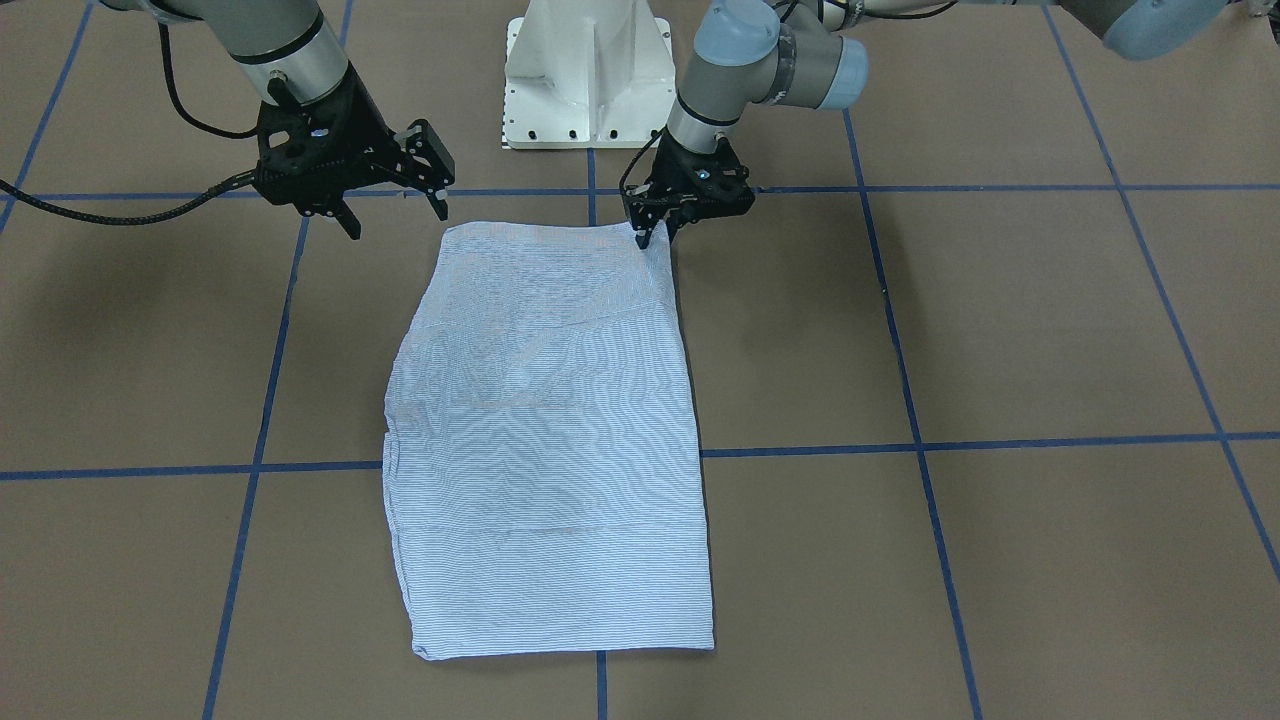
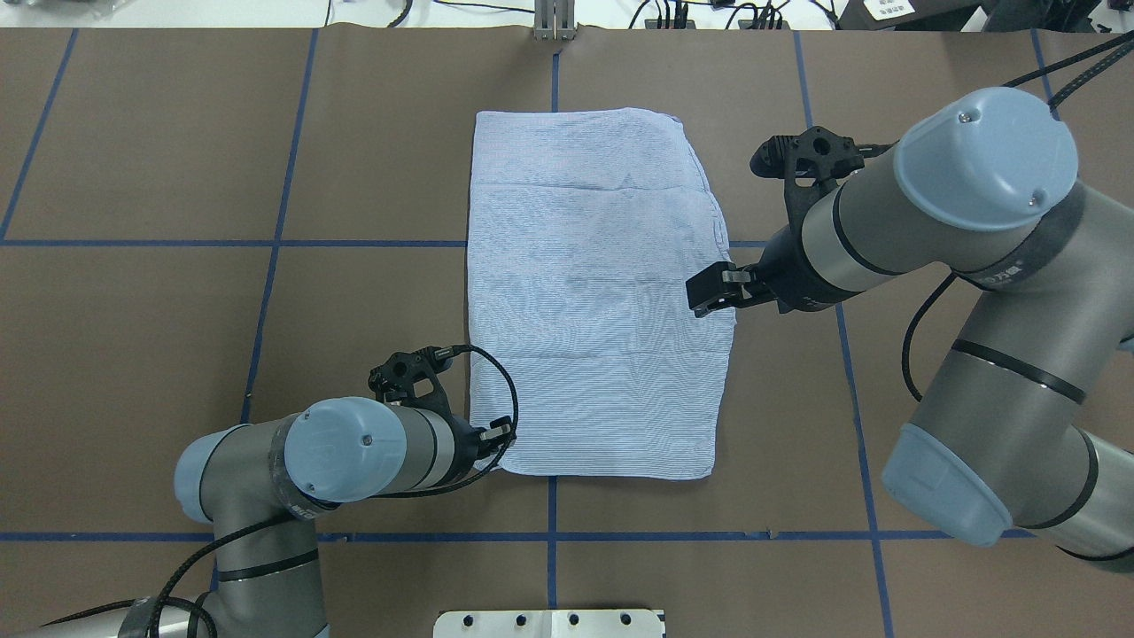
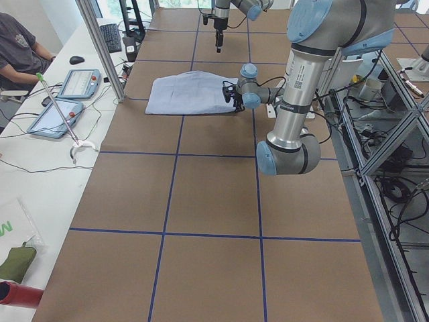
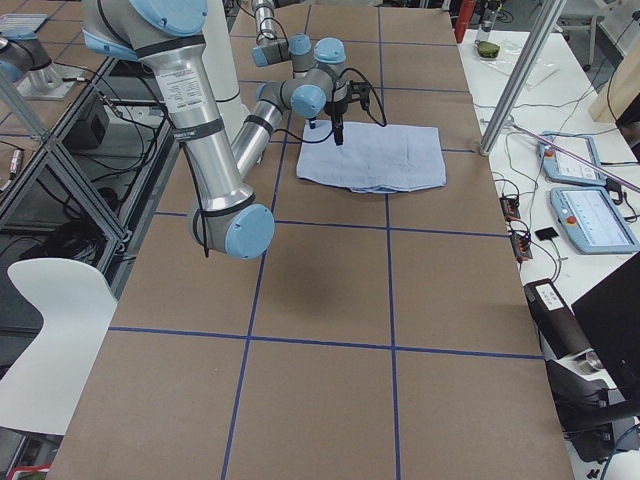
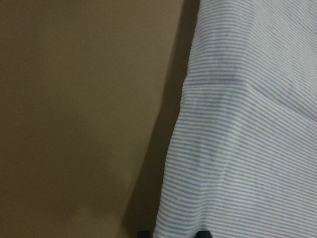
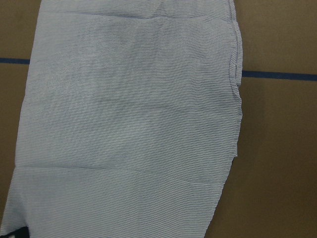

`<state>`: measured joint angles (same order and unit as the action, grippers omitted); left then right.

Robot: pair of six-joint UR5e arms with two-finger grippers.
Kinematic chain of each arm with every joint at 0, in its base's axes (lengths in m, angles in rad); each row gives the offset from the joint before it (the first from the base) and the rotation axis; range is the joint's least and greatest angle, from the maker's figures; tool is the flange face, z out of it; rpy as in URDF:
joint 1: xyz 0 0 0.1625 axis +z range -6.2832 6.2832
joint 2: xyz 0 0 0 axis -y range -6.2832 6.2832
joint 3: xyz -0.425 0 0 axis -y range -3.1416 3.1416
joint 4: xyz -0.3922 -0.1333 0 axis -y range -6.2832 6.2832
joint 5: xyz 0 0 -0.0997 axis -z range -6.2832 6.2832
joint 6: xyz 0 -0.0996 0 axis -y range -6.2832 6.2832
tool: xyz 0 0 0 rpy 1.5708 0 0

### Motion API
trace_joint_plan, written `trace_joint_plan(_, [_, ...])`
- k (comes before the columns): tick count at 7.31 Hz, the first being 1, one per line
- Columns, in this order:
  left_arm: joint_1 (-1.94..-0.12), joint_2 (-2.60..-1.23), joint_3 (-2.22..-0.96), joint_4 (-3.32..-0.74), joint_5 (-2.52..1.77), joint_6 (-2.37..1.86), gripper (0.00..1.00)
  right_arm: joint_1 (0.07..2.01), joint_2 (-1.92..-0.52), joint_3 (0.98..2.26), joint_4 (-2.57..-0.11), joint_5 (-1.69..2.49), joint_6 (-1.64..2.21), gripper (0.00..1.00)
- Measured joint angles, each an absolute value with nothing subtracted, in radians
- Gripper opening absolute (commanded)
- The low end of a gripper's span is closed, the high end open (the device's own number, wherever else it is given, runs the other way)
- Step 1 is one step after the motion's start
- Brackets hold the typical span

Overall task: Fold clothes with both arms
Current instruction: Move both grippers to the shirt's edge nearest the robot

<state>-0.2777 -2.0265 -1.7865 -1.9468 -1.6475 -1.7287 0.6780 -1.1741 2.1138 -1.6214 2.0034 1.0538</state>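
On the brown table [image 1: 1050, 330], the striped shirt [image 1: 550, 440] lay flat as a long, folded rectangle. Its length ran straight away from the white pedestal [image 1: 585, 75], and its body crossed one of the blue tape lines [image 1: 820, 451] of the grid. Faint creases ran across it near each end, and the side toward the robot's right was wavier than the other (the layers there did not line up quite evenly). The left gripper [image 1: 657, 236] stood low at the shirt's near corner on the robot's left, pointing down, its jaws drawn narrow with the corner of the cloth between them. In the left wrist view the striped fabric ran down to the two dark fingertips [image 5: 203, 235] at the bottom edge, with bare table beside it. The right gripper [image 1: 397, 222] hung above the table just off the opposite near corner, clear of the cloth, its jaws spread wide and holding nothing. Its wrist camera looked down over most of the shirt, and only one black fingertip [image 6: 15, 234] showed in that view's lower left corner. In the overhead view the right arm [image 2: 930, 213] reached in high, so that its gripper overlapped the shirt's right edge. In the left side view a seated person [image 3: 20, 47] was at a white bench beside the table, well apart from the shirt.
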Motion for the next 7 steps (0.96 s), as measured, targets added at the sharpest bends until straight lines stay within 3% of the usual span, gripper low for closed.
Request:
trace_joint_plan(1, [-0.275,-2.026,-1.787,-1.947,-1.648,-1.729,0.4,0.678,-1.174,2.114,-1.621,2.003,1.054,1.0])
trace_joint_plan(5, [-0.269,-2.029,-1.797,-1.928,-1.649,-1.729,0.0,0.676,-1.175,2.112,-1.621,2.002,1.054,1.0])
trace_joint_plan(7, [-0.268,-2.03,-1.808,-1.913,-1.652,-1.727,0.0,0.67,-1.175,2.111,-1.621,2.0,1.063,1.0])
